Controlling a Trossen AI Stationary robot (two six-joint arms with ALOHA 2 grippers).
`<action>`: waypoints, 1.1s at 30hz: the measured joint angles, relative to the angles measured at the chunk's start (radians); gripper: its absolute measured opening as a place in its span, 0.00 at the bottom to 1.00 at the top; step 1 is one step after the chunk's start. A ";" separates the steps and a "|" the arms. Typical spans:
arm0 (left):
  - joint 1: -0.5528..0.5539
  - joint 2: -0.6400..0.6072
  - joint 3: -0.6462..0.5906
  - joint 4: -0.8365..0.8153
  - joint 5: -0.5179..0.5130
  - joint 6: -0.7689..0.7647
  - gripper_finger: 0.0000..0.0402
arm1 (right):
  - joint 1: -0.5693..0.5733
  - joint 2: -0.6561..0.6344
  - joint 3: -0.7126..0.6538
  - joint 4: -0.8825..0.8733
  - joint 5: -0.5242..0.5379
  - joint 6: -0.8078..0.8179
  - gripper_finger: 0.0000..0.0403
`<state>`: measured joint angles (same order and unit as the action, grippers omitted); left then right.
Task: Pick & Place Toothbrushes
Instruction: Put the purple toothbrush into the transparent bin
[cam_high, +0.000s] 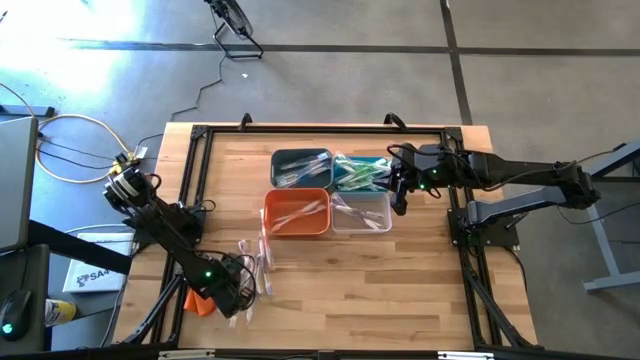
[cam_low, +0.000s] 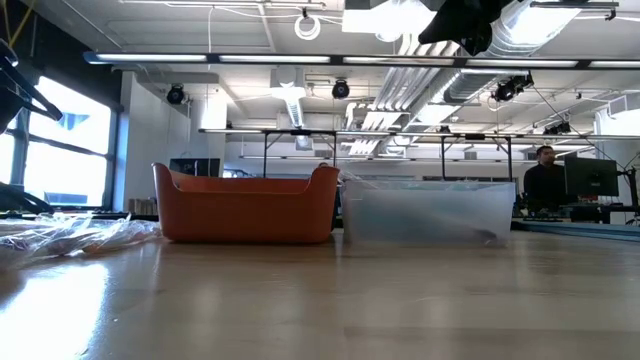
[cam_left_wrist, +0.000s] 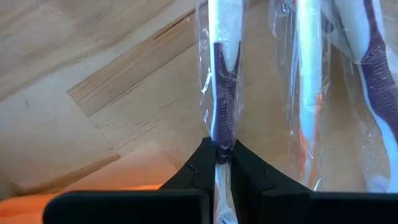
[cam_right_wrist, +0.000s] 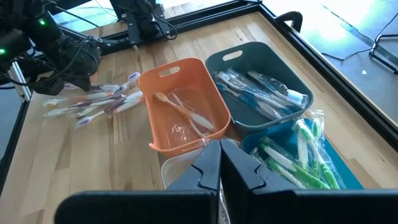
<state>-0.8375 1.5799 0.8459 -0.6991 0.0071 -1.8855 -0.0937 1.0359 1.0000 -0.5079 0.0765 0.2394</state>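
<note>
Several wrapped toothbrushes (cam_high: 256, 262) lie in a loose pile on the table's near left part, also seen as a toothbrush pile (cam_low: 70, 235) in the low view. My left gripper (cam_high: 240, 292) is at the pile's near end, shut on one white-and-purple toothbrush (cam_left_wrist: 221, 93). Beside it lies another wrapped toothbrush (cam_left_wrist: 306, 93). More toothbrushes lie in the orange bin (cam_right_wrist: 183, 112), the dark grey bin (cam_right_wrist: 261, 81) and the teal bin (cam_right_wrist: 298, 155). My right gripper (cam_right_wrist: 219, 163) hovers shut over the clear bin (cam_high: 362, 212), by its right end. My left gripper pinches the white-and-purple toothbrush by its handle (cam_left_wrist: 221, 146), wrapper and all, between the two fingers (cam_left_wrist: 202, 165). The toothbrush runs roughly level, across the down-pointing fingers. Whether it lies on the table or is lifted cannot be told.
The four bins stand together in the table's middle: dark grey and teal far, orange bin (cam_high: 297, 212) and clear near. A small orange lump (cam_high: 197, 301) lies near the left arm. Bare wood spreads toward the near right. A person (cam_low: 545, 180) sits in the room behind.
</note>
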 joint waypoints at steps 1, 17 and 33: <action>0.000 -0.008 -0.001 0.000 -0.005 0.007 0.05 | 0.000 0.000 0.000 0.000 0.000 0.000 0.00; 0.035 -0.288 0.001 -0.094 -0.247 0.075 0.05 | 0.000 0.000 0.000 -0.003 0.000 0.000 0.01; 0.418 -0.467 0.003 0.198 -0.249 0.803 0.05 | 0.000 0.000 0.000 0.006 -0.010 0.051 0.01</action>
<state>-0.4193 1.1128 0.8487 -0.5012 -0.2424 -1.0820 -0.0937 1.0363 1.0000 -0.5022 0.0666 0.2901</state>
